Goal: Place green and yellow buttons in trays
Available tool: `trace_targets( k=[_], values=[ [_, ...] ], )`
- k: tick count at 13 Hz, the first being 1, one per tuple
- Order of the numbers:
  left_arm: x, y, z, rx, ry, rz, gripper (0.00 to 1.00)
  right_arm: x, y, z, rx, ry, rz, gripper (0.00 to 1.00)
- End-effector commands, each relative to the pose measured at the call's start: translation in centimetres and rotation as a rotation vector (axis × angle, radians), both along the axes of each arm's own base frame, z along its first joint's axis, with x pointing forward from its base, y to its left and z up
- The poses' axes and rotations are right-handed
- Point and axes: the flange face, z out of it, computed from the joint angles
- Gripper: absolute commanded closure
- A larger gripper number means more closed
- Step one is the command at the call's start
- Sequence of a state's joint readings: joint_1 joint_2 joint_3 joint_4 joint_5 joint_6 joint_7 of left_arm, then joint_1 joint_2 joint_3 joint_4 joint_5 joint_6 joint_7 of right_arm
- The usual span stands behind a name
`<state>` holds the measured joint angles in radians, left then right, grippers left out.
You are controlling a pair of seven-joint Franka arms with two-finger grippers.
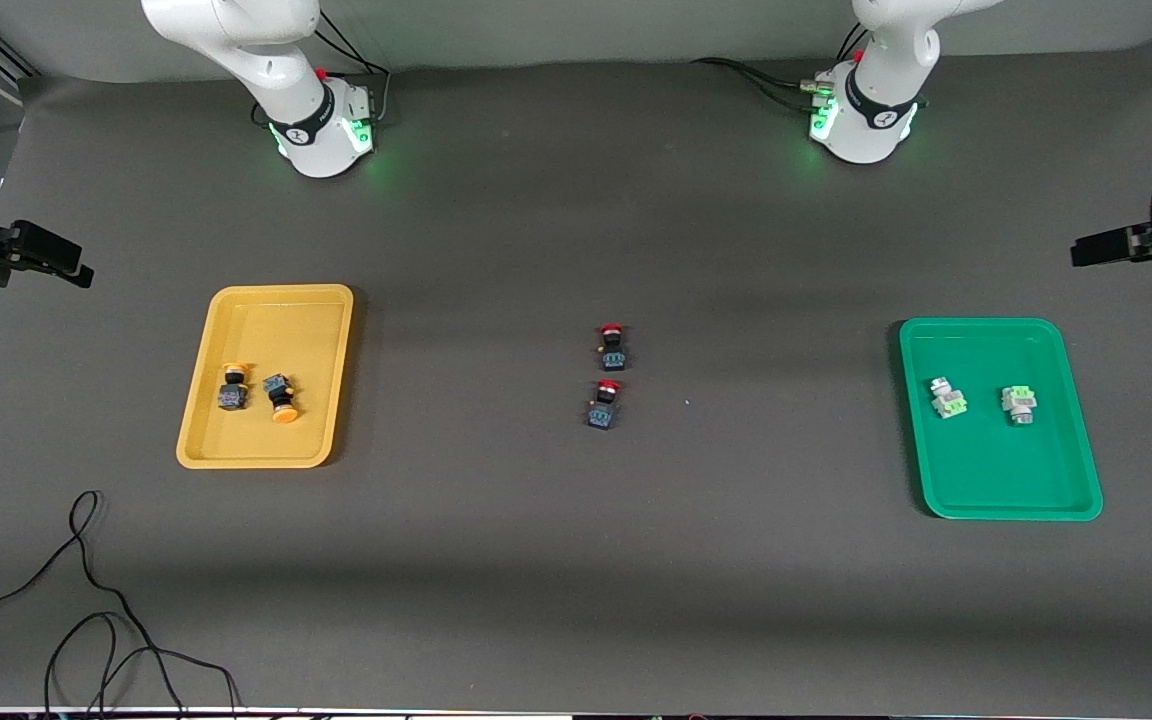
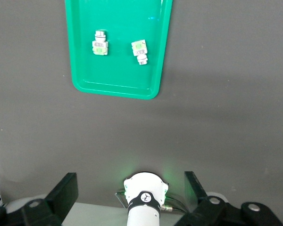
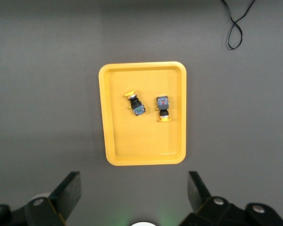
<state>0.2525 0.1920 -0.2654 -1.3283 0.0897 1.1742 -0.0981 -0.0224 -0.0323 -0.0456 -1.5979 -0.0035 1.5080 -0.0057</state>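
- Table [image 1: 576,560], dark grey and matte, is seen spanning the whole front view; both arm bases are mounted along its edge farthest from the front camera.
- Two trays are counted: the yellow tray [image 1: 321,300] toward the right arm's end and the green tray [image 1: 1004,425] toward the left arm's end, well apart.
- Left gripper [image 2: 131,200] is held high over the table, its fingers [image 2: 66,190] spread wide and empty; the green tray [image 2: 85,84] is seen well below it, nothing touching.
- Right gripper [image 3: 132,200] is likewise held high, fingers [image 3: 68,190] wide apart and empty, with the yellow tray [image 3: 108,155] far beneath.
- Two green buttons [image 1: 948,397] [image 1: 1019,404] are found lying inside the green tray, near each other but apart.
- Two yellow buttons [image 1: 232,387] [image 1: 280,397] are found lying inside the yellow tray, just beside each other.
- Two red-capped switches [image 1: 613,346] [image 1: 605,404] are left on the bare table between the trays, one nearer the front camera than the other.
- Black cable [image 1: 86,600] is looped on the table nearer the front camera than the yellow tray.
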Motion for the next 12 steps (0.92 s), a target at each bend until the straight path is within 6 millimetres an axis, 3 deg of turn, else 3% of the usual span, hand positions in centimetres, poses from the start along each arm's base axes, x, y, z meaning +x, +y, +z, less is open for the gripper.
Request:
trace_targets(
  k=[1, 4, 8, 12],
  values=[
    [0.0, -0.3, 0.5, -0.002, 0.006, 0.012, 0.00, -0.7, 0.4, 0.6, -0.017, 0.012, -0.016, 0.00],
    [-0.1, 0.2, 0.4, -0.004, 0.008, 0.010, 0.00, -0.8, 0.4, 0.5, -0.017, 0.017, -0.016, 0.00],
    [-0.5, -1.1, 0.3, 0.030, 0.014, -0.001, 0.00, -0.8, 0.4, 0.5, -0.017, 0.017, -0.016, 0.00],
    [-2.2, -2.5, 0.2, 0.050, -0.025, -0.019, 0.00, -0.8, 0.4, 0.5, -0.017, 0.017, -0.016, 0.00]
  ],
)
